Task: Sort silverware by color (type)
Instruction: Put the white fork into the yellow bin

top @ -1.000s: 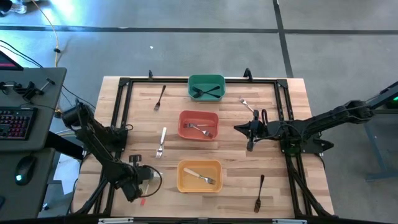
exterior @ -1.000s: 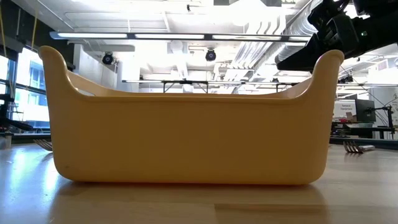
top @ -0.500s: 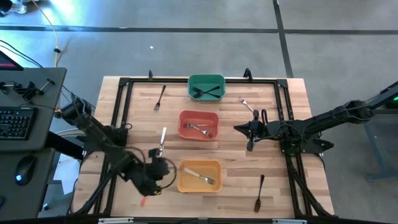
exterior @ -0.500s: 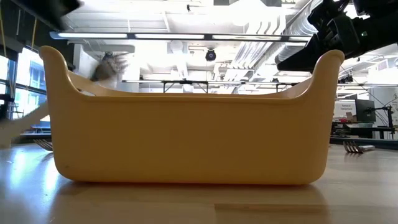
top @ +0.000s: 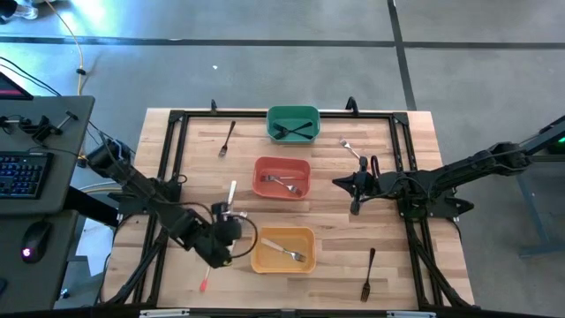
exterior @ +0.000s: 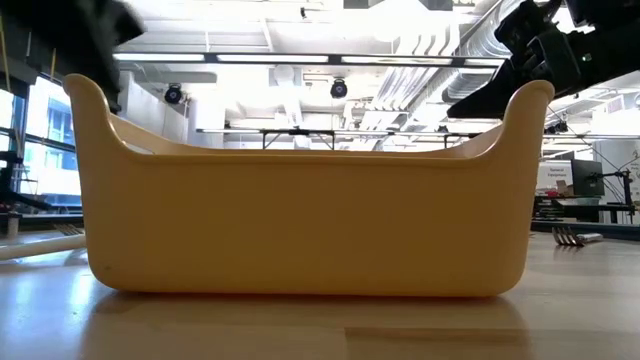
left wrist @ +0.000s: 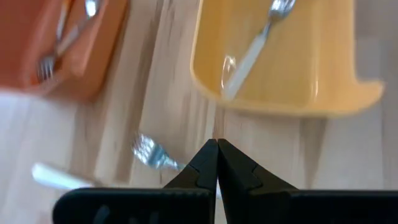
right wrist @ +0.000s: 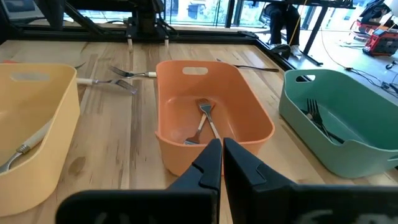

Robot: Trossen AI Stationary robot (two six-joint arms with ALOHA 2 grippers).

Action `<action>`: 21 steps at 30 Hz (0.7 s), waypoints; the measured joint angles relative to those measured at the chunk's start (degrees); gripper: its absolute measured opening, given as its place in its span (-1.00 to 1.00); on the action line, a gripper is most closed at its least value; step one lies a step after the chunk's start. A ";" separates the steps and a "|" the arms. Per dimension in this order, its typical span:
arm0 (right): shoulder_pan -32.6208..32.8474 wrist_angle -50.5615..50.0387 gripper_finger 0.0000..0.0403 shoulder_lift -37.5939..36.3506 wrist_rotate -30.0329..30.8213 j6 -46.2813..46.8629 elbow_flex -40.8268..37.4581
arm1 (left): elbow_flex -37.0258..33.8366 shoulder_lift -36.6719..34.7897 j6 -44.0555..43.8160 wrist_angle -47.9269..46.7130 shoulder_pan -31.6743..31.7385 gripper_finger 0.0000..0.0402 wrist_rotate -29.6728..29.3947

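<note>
My left gripper [top: 231,221] [left wrist: 216,148] is shut and hovers between the yellow bin [top: 283,250] and a white-handled fork [top: 229,201] [left wrist: 149,155] that lies flat on the wood. It does not touch that fork. My right gripper [top: 355,205] [right wrist: 222,147] is shut and empty, and waits right of the red bin [top: 282,177]. Each bin holds utensils: the yellow bin a white-handled fork [left wrist: 252,50], the red bin silver-headed ones [right wrist: 205,121], the green bin [top: 293,124] dark forks [right wrist: 320,121]. Loose dark forks lie far left [top: 228,139] and near right [top: 368,274], and a silver fork [top: 350,147] lies right of the green bin.
A small red piece [top: 205,284] lies near the table's near edge, left of the yellow bin. A black frame [top: 177,141] runs round the tabletop. In the low view the yellow bin [exterior: 300,220] fills the picture. A desk with a keyboard [top: 22,172] stands left of the table.
My left arm has swung from the near left corner toward the table's middle, and its shut gripper has come up between the white-handled fork and the yellow bin. A white-handled fork has moved and now lies beside the yellow bin; the other forks and the bins lie as before.
</note>
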 joint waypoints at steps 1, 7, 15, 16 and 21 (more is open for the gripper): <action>0.00 -0.04 -1.00 0.00 -0.02 0.00 0.00 | -0.75 0.00 -2.17 -0.58 -0.83 -1.00 0.00; 0.00 -0.50 -1.00 0.00 0.00 0.75 0.00 | -8.44 0.17 -14.42 3.84 -2.73 -0.91 1.49; 0.00 -0.62 -1.00 0.00 0.02 1.07 0.00 | -13.89 0.17 -16.17 14.07 1.93 -0.50 1.97; -0.01 -0.63 -1.00 0.00 0.02 1.07 0.00 | -13.93 0.17 -16.57 13.65 2.86 -0.45 1.95; 0.00 -0.86 -1.00 0.00 0.02 1.05 0.00 | -13.93 0.30 -16.73 13.45 6.84 -0.23 2.48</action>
